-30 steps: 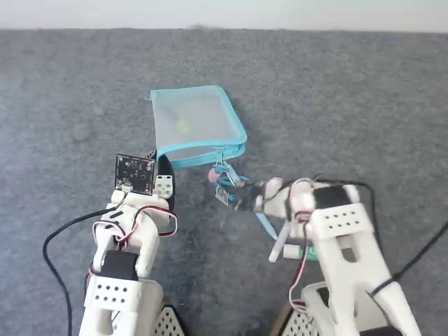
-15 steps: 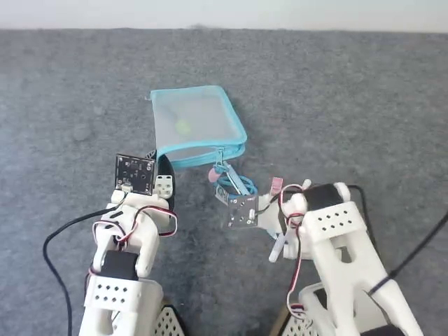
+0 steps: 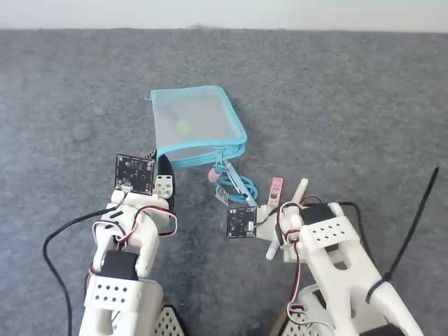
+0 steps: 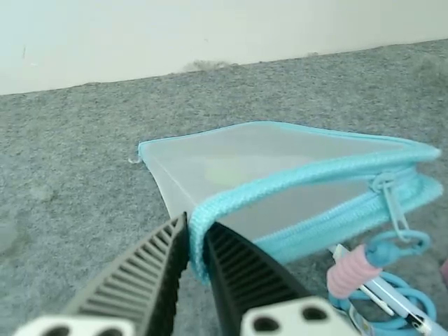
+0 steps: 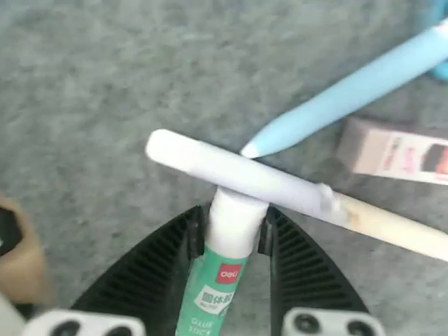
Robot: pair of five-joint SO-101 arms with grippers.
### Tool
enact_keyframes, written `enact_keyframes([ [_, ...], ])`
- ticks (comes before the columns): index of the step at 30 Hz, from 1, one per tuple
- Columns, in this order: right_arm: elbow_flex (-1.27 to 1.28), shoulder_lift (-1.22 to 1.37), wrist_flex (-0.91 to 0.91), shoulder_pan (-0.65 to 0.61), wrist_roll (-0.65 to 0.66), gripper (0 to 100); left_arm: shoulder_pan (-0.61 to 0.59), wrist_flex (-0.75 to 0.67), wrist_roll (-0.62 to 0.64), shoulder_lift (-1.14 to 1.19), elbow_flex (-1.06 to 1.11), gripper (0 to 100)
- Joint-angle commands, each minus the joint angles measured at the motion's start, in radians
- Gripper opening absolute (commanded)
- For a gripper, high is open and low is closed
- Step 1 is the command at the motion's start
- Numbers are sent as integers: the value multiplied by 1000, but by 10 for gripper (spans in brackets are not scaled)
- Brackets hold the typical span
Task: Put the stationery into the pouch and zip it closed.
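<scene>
Your right jaws are part open around the glue stick (image 5: 224,252), which sits between them. Its cap pokes past the tips and touches the white pen (image 5: 245,178) lying crosswise on the desk (image 5: 105,70). The blue pen (image 5: 350,91) and eraser (image 5: 392,150) are just beyond. Farther off, your left jaws pinch the pouch (image 4: 280,168) by its blue rim, almost fully closed.

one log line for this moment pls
left pincer: shut on pouch edge | right pincer: part open around glue stick | blue pen, eraser, white pen: loose, outside pouch
</scene>
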Motion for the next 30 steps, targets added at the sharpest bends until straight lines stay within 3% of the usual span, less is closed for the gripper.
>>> enact_keyframes([
  [1, -3, -18, -25, 21, -29, 139, 2, -31, -8, -20, -22, 11],
  [8, -183, -16, -35, 259, -196, 139, 2, -31, -8, -20, -22, 11],
  [19, -400, 74, -33, 248, -585, 139, -5, -31, -8, -18, -18, 11],
  [22, -509, 203, 28, 302, -594, 141, -6, -31, -8, -15, -16, 11],
  [26, -644, 335, 252, 302, -583, 144, -3, -31, -8, -15, -16, 11],
  [30, -628, 239, 352, 268, -568, 144, 0, -31, -8, -15, -16, 11],
])
